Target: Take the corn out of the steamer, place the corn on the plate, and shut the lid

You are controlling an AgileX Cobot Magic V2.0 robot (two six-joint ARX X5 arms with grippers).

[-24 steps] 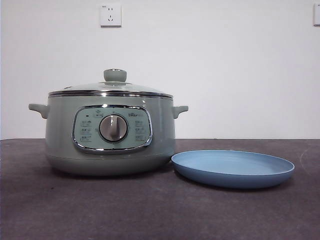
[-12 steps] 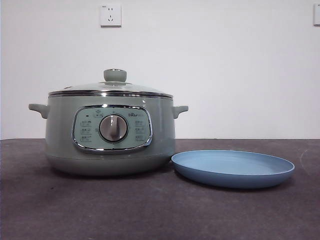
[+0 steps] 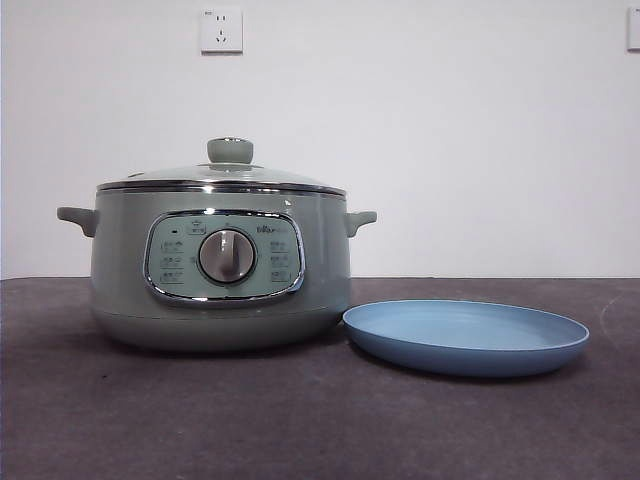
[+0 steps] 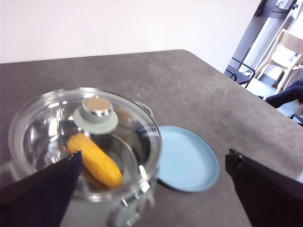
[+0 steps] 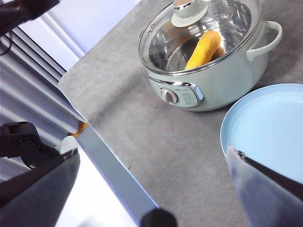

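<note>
Lying inside the lidded steamer [image 4: 85, 156], the corn [image 4: 94, 160] sits below the left end effector [image 4: 151, 189], jaws apart; right end effector [image 5: 151, 189] likewise spread.

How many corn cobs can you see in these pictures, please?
1. The corn lies inside the steamer, under the closed glass lid. The plate beside it holds none. Part of the pot's inside is out of sight, so another could be hidden.

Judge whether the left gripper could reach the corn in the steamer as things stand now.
Probably not yet. The corn lies inside the steamer under the closed glass lid. The left gripper is open above the pot, but the lid must come off first.
</note>
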